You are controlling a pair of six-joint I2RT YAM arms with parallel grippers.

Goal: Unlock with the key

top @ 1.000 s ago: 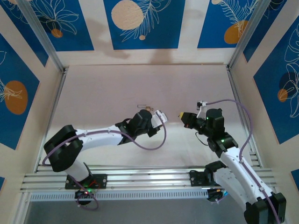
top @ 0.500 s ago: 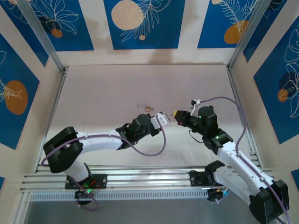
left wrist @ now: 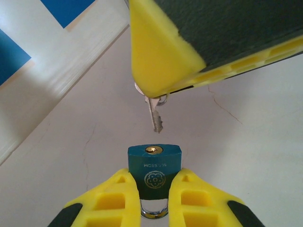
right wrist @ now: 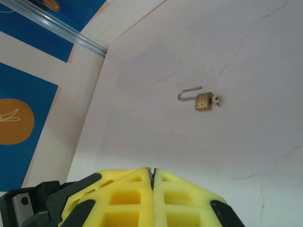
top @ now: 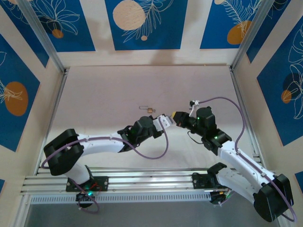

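Observation:
My left gripper is shut on a teal padlock, held by its body with the brass keyhole facing the key and the steel shackle toward the wrist. My right gripper is shut on a small silver key. The key's blade sticks out of the yellow fingers and points at the keyhole, a short gap away and not touching. In the top view the left gripper and right gripper meet tip to tip above the table's middle.
A small brass padlock, its shackle open and a key in it, lies on the table just beyond the grippers; it also appears as the brass padlock in the right wrist view. Blue-patterned walls enclose the table.
The right gripper has moved left with the key, closing the gap to the left gripper. The left gripper has risen slightly, still holding the padlock.

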